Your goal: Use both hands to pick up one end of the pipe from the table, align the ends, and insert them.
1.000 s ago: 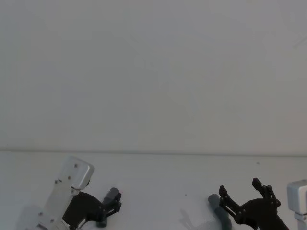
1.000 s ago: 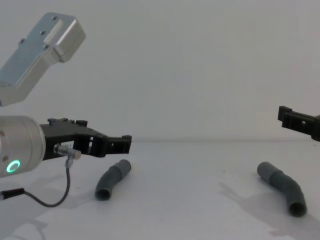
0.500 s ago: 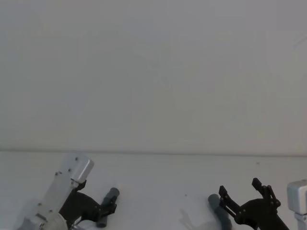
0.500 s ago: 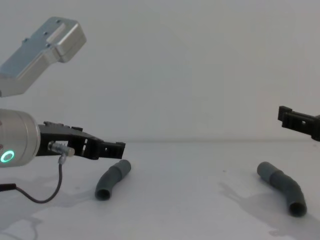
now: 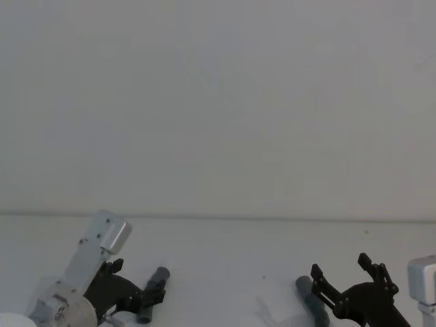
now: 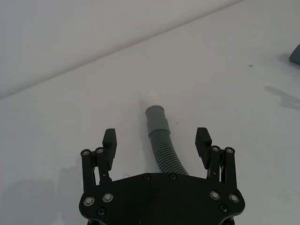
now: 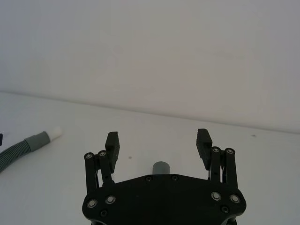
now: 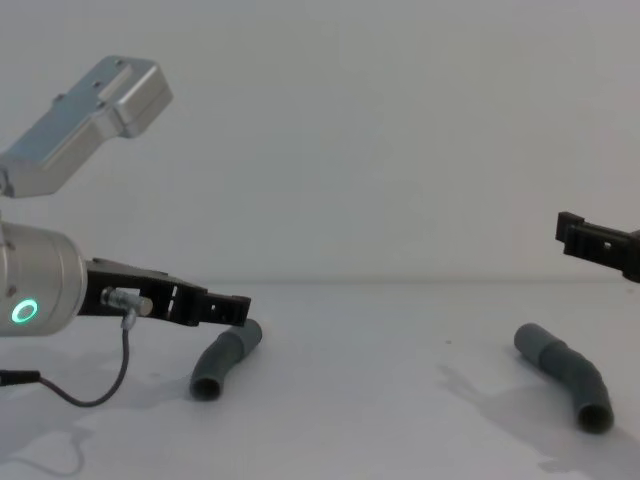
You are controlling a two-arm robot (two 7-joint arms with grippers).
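Two grey ribbed pieces of the pipe lie apart on the white table point(image 8: 380, 420). The left piece point(image 8: 222, 362) ends in a narrow white tip point(image 6: 151, 97) on a grey collar. My left gripper point(image 6: 156, 138) hangs open just above that piece, one finger on each side of its ribbed body, not touching it. It is also seen above the table in the chest view, left gripper point(image 8: 225, 305). The right piece point(image 8: 567, 375) shows its wider grey cuff point(image 7: 161, 167) below my right gripper point(image 7: 158, 137), which is open and higher above the table.
The table stretches white and bare between the two pieces, with a plain wall behind. A thin cable point(image 8: 95, 385) droops from the left wrist and loops back toward the arm.
My left gripper has come down and drawn back a little, now straddling the left piece. The right gripper and both pieces have stayed put.
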